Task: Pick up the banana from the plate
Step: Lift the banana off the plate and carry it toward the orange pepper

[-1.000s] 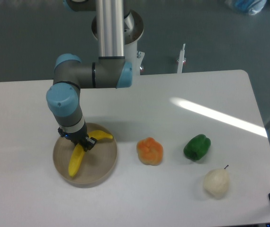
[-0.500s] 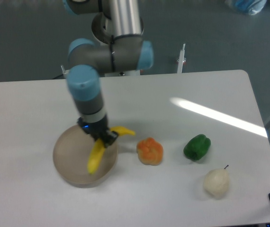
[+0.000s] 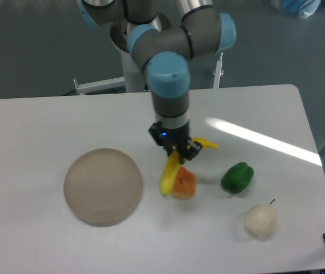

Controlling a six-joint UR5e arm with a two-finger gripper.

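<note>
Pale table [image 3: 48, 240], likely grey floor [image 3: 31, 45]

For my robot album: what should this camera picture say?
Gripper carries curved yellow banana past round tan plate.

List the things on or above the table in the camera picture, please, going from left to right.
plate → banana, held in the gripper → green pepper → pale pear-like fruit. The orange-and-yellow fruit lies partly behind the banana, so I leave it out of the order.

Orange fruit [image 3: 184, 184], green pepper [image 3: 237, 177], pale pear [image 3: 260, 220] on white table [image 3: 48, 120].
</note>
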